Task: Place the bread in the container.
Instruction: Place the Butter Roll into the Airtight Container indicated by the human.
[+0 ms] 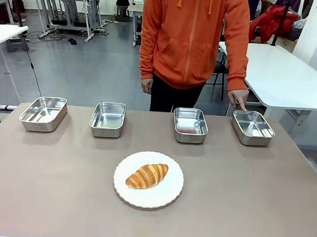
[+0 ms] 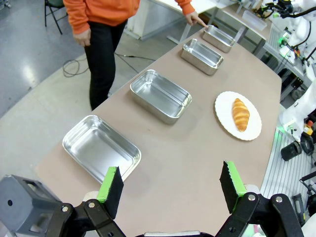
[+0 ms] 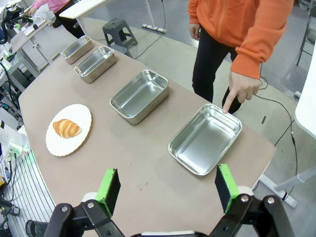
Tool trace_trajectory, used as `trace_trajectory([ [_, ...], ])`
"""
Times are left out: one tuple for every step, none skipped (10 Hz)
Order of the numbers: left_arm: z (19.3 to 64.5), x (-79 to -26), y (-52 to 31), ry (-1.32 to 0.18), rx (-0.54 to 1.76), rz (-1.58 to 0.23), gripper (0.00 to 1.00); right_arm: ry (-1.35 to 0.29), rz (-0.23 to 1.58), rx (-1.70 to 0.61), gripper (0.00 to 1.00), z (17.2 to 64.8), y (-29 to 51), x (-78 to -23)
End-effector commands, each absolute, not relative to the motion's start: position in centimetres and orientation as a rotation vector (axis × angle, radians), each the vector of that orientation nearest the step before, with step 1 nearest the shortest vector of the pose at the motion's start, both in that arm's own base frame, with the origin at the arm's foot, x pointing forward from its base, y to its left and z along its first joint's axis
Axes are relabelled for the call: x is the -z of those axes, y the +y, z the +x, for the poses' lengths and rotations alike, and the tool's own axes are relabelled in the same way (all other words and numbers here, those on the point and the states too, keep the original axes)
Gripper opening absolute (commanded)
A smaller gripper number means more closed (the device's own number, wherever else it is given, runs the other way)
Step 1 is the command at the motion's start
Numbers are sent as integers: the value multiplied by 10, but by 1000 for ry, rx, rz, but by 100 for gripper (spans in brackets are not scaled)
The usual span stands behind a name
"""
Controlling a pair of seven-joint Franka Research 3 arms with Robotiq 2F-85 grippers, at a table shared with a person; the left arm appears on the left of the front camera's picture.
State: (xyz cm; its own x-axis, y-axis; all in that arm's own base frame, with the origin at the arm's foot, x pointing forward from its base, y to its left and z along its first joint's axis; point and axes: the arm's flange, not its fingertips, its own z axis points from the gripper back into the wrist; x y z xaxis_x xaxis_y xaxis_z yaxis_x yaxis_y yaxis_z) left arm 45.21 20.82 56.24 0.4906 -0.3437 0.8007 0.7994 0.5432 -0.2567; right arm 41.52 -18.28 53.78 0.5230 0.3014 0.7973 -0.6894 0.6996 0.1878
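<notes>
The bread (image 1: 147, 176) lies on a white plate (image 1: 167, 196) in the middle of the worktop (image 1: 48, 187), closer to the near edge than the far one. Both grippers hang above the worktop, well apart from the bread. The left gripper (image 2: 170, 173) is spread wide and holds nothing, with the bread far ahead of it. The right gripper (image 3: 166, 172) is just as wide and also holds nothing; from its wrist view the bread is off to one side, while the container (image 1: 252, 127) sits just beyond its fingers, by the far right corner. A person's hand (image 1: 238, 98) points down with one fingertip at the container's far rim. Three other trays (image 1: 107, 119) line the far edge toward the left corner. Bare worktop lies between plate and container.
</notes>
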Motion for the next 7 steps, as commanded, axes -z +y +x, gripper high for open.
trace_trajectory([
  [451,-565,208,-777,772,-682,100,-842,539,-633,100,416,-181,-538],
  [451,-565,208,-777,772,-682,100,-842,539,-633,100,416,-181,-538],
  [451,-565,208,-777,772,-682,100,-842,539,-633,100,416,-181,-538],
  [451,-565,208,-777,772,-682,100,-842,539,-633,100,416,-181,-538],
  [451,-565,208,-777,772,-682,100,-842,539,-633,100,416,-181,-538],
  [451,-565,208,-777,772,-682,100,-842,539,-633,100,416,-181,-538],
  [451,-565,208,-777,772,-682,100,-822,529,-627,100,415,-183,-538],
])
